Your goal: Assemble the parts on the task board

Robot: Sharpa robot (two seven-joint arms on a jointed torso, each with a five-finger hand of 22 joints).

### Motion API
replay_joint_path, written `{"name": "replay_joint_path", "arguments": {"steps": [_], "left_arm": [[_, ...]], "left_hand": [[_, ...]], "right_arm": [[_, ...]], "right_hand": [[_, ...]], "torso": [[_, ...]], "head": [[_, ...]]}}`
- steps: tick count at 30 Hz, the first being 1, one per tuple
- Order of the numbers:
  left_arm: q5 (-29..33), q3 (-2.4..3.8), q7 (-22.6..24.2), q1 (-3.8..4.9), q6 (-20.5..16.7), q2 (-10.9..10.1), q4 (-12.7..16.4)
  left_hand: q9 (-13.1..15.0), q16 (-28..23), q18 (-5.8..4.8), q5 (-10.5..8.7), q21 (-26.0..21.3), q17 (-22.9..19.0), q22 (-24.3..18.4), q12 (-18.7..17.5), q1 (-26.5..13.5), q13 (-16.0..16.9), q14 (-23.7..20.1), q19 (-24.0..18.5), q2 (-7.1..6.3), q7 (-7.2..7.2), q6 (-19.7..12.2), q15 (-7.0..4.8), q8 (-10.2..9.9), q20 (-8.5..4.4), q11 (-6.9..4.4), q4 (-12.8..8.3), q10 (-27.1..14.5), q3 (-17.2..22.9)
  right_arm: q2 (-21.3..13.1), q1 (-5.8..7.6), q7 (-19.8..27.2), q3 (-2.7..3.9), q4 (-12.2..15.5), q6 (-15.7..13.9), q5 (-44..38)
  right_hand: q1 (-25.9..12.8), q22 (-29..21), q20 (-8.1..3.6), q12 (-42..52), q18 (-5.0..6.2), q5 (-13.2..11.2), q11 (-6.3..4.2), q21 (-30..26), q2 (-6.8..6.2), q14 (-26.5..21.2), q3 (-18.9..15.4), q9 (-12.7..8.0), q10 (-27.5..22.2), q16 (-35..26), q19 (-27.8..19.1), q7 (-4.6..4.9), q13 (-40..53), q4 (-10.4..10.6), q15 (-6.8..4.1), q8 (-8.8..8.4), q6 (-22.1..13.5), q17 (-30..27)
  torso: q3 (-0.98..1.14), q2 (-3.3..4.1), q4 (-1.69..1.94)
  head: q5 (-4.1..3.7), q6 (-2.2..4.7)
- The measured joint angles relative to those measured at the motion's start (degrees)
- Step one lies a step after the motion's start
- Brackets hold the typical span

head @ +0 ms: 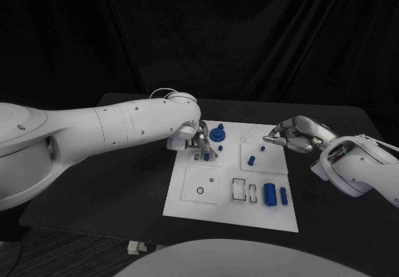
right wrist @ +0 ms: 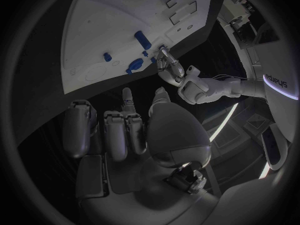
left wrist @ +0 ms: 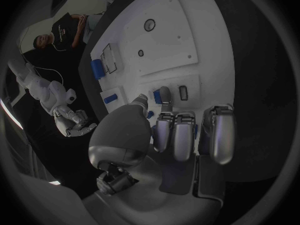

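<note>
A black table [head: 100,190] stood before a black curtain, carrying the white task board [head: 212,205] at its middle. The left hand [head: 196,140] hung over the board's far left corner, fingers reaching down to a small blue part [head: 206,156] beside a slot; in the left wrist view a blue part [left wrist: 157,97] sat between the thumb and a fingertip, so the hand appeared to be pinching it, though the contact was too small to confirm. Just beside that hand, toward the far edge, a blue knob-shaped part [head: 218,135] stood upright in the board.

The right hand [head: 293,135] hovered over the board's far right edge, fingers curled in and holding nothing, apart from a tiny blue part [head: 262,148] and a short peg [head: 252,160] lying just inside that edge. Near the board's near right corner lay a thick blue cylinder [head: 270,193] and a slimmer one [head: 283,196], well apart from both hands.

By my judgement, the step in hand was seating the pinched piece. Doing it well would call for keeping it upright over its slot, lowering slowly, and not nudging the neighbouring knob.
</note>
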Motion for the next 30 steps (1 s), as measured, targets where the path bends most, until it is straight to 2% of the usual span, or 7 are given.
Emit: {"name": "replay_joint_path", "arguments": {"steps": [7,11,13,15,23,30], "left_arm": [[0.0,0.00,-0.1,-0.01,-0.1,-0.6,0.5],[0.0,0.01,-0.2,-0.01,-0.5,-2.1,2.0],[0.0,0.02,-0.4,-0.01,-0.9,-3.2,3.2],[-0.2,0.01,-0.6,0.12,-1.2,-4.2,4.4],[-1.6,0.05,-1.9,2.58,-2.3,-7.4,7.6],[-2.5,0.03,-1.4,3.42,-4.6,-9.9,10.0]], "left_hand": [[1.7,0.0,0.00,0.00,0.2,0.0,0.0,0.2,0.2,0.0,0.0,0.1,0.20,0.00,0.0,0.00,1.5,-0.33,-0.40,0.0,0.0,-0.8],[2.9,0.0,0.00,-0.36,0.6,0.0,0.0,0.4,0.2,0.0,0.1,0.0,0.20,-0.24,0.2,-0.33,2.5,-0.42,-0.59,0.1,0.2,-1.6],[3.5,0.0,0.01,-0.98,0.9,0.0,0.0,0.8,0.2,0.0,0.0,0.0,0.20,-0.34,0.3,-0.42,3.0,-0.42,-0.80,0.1,0.0,-2.2],[4.0,0.0,0.00,-2.07,1.0,0.0,0.0,0.8,-0.1,0.0,0.1,0.0,0.49,-0.64,0.2,-0.53,3.4,-0.84,-0.81,0.2,0.0,-3.0],[4.5,0.0,0.00,-3.79,1.3,0.0,0.0,1.5,-0.9,0.0,0.0,0.0,0.49,-0.75,0.3,-0.82,3.4,-0.83,-1.18,0.2,0.1,-4.0],[4.5,0.0,0.00,-4.16,1.3,0.0,0.0,1.5,-2.4,0.0,0.0,0.2,0.18,-0.75,0.3,-0.82,3.0,-1.04,-1.18,0.2,0.0,-5.9]], "right_arm": [[0.0,-0.01,0.0,0.00,0.0,0.0,0.0],[-0.2,-0.01,0.0,0.00,0.0,0.0,0.0],[-0.2,-0.02,0.0,0.00,0.0,0.0,0.0],[-0.4,-0.02,0.0,0.00,0.0,-0.1,0.0],[-0.6,-0.02,0.1,0.00,0.0,-0.2,0.0],[-1.0,-0.02,0.2,0.00,0.2,-0.4,0.0]], "right_hand": [[-0.2,0.0,0.00,0.0,0.01,0.0,0.00,0.0,0.24,0.0,0.0,0.0,0.0,0.0,0.0,0.00,0.0,0.0,0.00,0.00,0.0,0.0],[-0.4,0.0,0.00,0.0,0.01,0.0,0.00,0.0,0.40,0.0,-0.3,0.0,0.0,0.0,0.0,0.00,0.0,0.0,0.00,0.00,0.0,0.0],[-0.8,0.0,0.00,0.0,0.00,0.0,0.00,0.0,0.76,0.0,-0.8,-0.1,0.0,0.0,0.0,0.00,0.0,0.0,0.00,0.00,0.0,0.0],[-1.0,0.0,0.00,0.0,0.00,-0.4,0.00,0.0,0.51,0.0,-1.0,-0.1,0.0,0.0,0.0,0.00,0.0,0.0,0.00,0.00,0.0,0.0],[-1.1,0.0,0.00,0.0,0.00,-0.7,0.00,0.0,0.46,0.0,-1.3,-0.1,0.0,0.0,0.0,0.00,0.0,0.0,0.00,0.00,0.0,0.0],[-2.4,0.0,0.00,0.0,0.01,-2.2,0.00,-0.2,0.97,0.0,-2.0,-0.1,0.0,0.0,0.0,0.00,0.0,-0.1,0.00,0.00,0.0,0.0]], "torso": [[0.01,-0.02,0.00],[0.01,-0.02,0.00],[0.01,-0.02,0.00],[0.01,-0.02,0.00],[0.01,-0.04,0.03],[0.03,-0.18,0.04]], "head": [[0.02,0.00],[0.02,0.00],[-0.03,0.00],[-0.10,0.00],[-0.18,0.00],[-0.40,0.00]]}}
